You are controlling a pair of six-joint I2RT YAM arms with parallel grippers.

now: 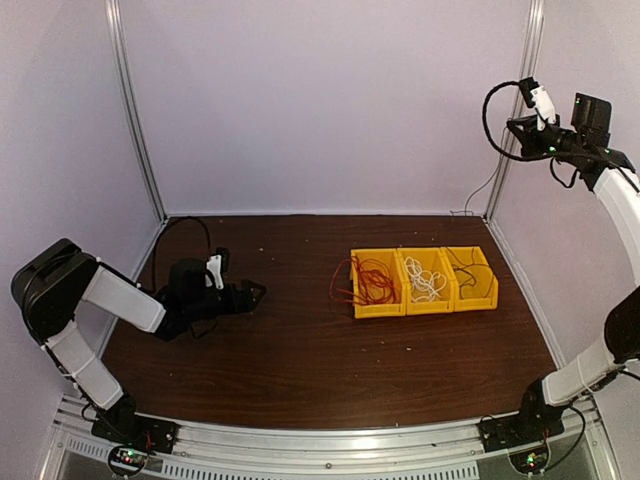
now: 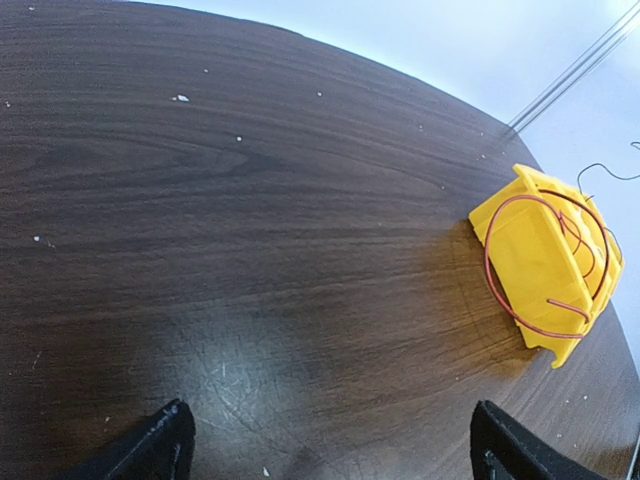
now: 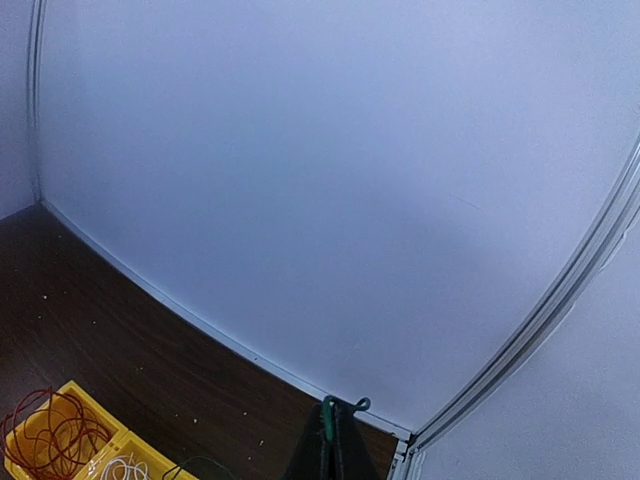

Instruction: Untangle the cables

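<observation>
Left gripper (image 2: 330, 450) gapes; cables (image 1: 372, 282) coiled separately in yellow bins (image 1: 378, 312).

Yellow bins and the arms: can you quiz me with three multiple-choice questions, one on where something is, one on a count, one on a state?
1. Where is the red cable?
A) in the bin at the row's left end, top view
B) in the middle bin
C) loose on the table, away from the bins

2. How many bins stand in the row?
A) two
B) three
C) five

3. How is the left gripper?
A) shut on a bin
B) shut, empty
C) open, empty

Answers:
1 A: the red loops fill that end bin, some hanging over its rim.
2 B: three stand side by side, holding the red cable, white cable and black cable.
3 C: its fingers sit far apart over bare table.
</observation>
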